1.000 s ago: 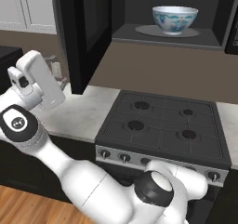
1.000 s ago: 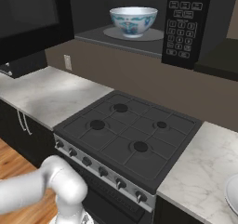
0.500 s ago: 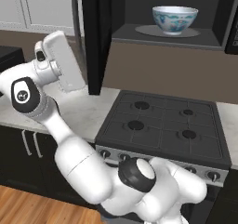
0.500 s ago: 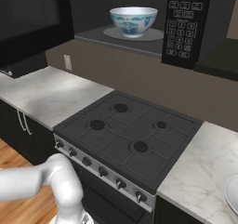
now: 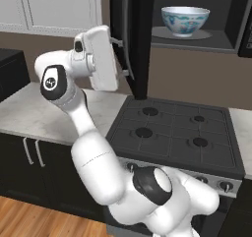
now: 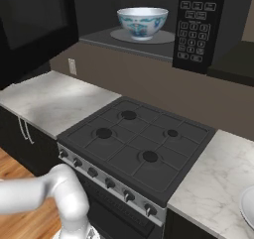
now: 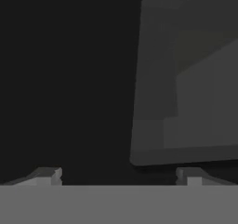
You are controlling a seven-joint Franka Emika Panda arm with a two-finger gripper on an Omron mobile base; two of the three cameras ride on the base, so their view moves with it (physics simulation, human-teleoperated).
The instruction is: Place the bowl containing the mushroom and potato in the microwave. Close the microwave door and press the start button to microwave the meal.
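Observation:
The pale blue bowl [image 5: 184, 20] [image 6: 142, 22] stands on the grey turntable [image 6: 119, 35] inside the black microwave [image 6: 149, 47]. Its rim hides the mushroom and the potato. The keypad panel [image 6: 198, 27] is to the right of the cavity. The microwave door [image 5: 129, 34] [image 6: 34, 25] stands open at the left, nearly edge-on in the left base view. My gripper [image 5: 123, 57] [image 7: 118, 174] is open and holds nothing. It is raised against the door's outer face, whose dark window [image 7: 186, 79] shows close ahead in the hand view.
A black four-burner stove [image 5: 172, 133] [image 6: 136, 139] sits directly below the microwave, with knobs along its front. Marble counter [image 6: 49, 99] runs to its left and right. A shallow white bowl [image 6: 248, 206] rests on the right counter. White upper cabinets [image 5: 49, 7] hang at the left.
The arm has swung up and to the right, bringing the hand from over the left counter up to the door. The door has turned a little toward the microwave. The bowl has not moved.

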